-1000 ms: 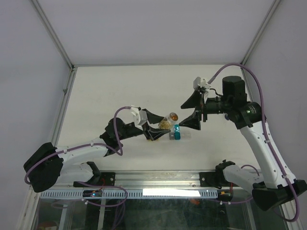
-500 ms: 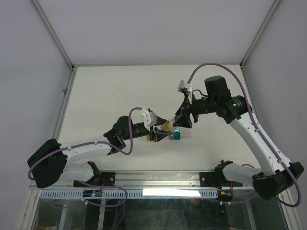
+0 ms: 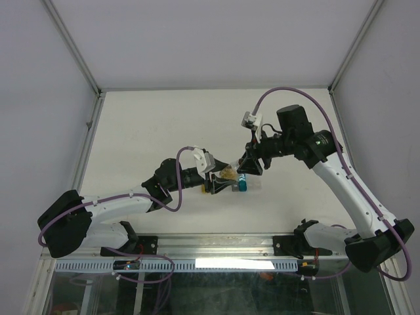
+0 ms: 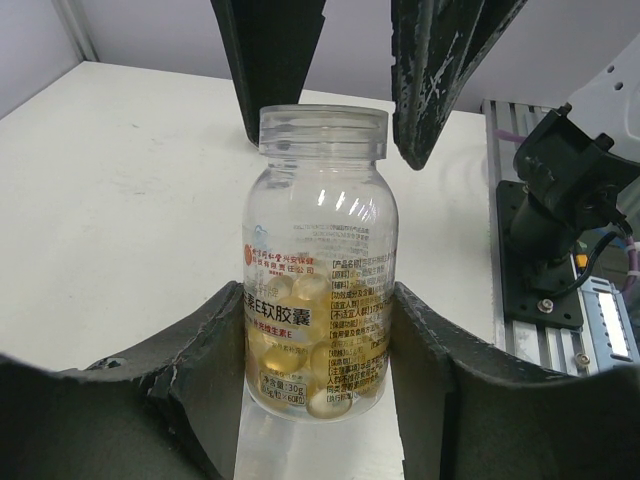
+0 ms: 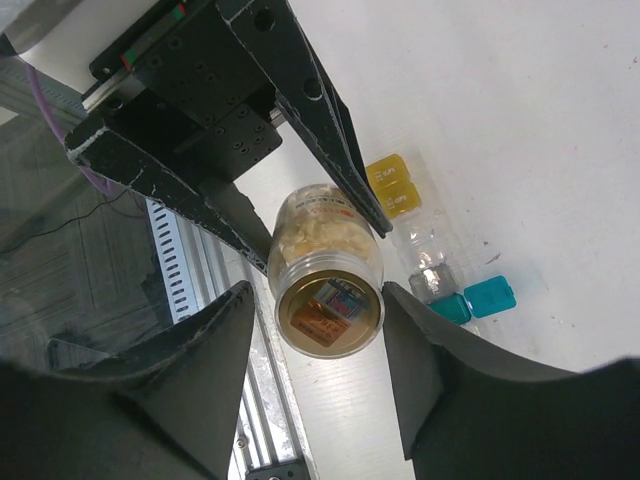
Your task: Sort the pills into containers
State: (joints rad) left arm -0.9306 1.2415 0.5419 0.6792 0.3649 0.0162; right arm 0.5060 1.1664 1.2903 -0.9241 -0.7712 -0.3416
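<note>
The left gripper (image 4: 320, 300) is clamped on the lower body of the pill bottle (image 4: 320, 270), one finger pressed to each side, holding it off the table (image 3: 164, 125) with the cap end turned toward the right arm. A second ago the bottle sat in nearly the same place; the left arm has since held it there for its partner. The pills (image 4: 318, 365), yellow softgels, fill roughly the bottom half of the bottle, and its cap (image 4: 322, 130) looks to be on.

Under the bottle, on the table, lies a short row. The yellow container (image 5: 392, 187) is toward the bottle's left, the clear container (image 5: 432, 270) is next, and the teal container (image 5: 480, 298) is just past the bottle's right side. Whether any of them holds a pill I cannot tell.

The right gripper (image 5: 318, 300) has moved only a little. A second ago it was already close to the bottle; now it has partly closed, jaws apart, one finger on either side of the cap and, as far as the wrist views show, not gripping it.

I judge that the approach is over and cap removal is about to start. Sorting proper seems not begun, since the pills appear to be all in the bottle. Next, the right fingers must close squarely on the cap while the left holds firm
</note>
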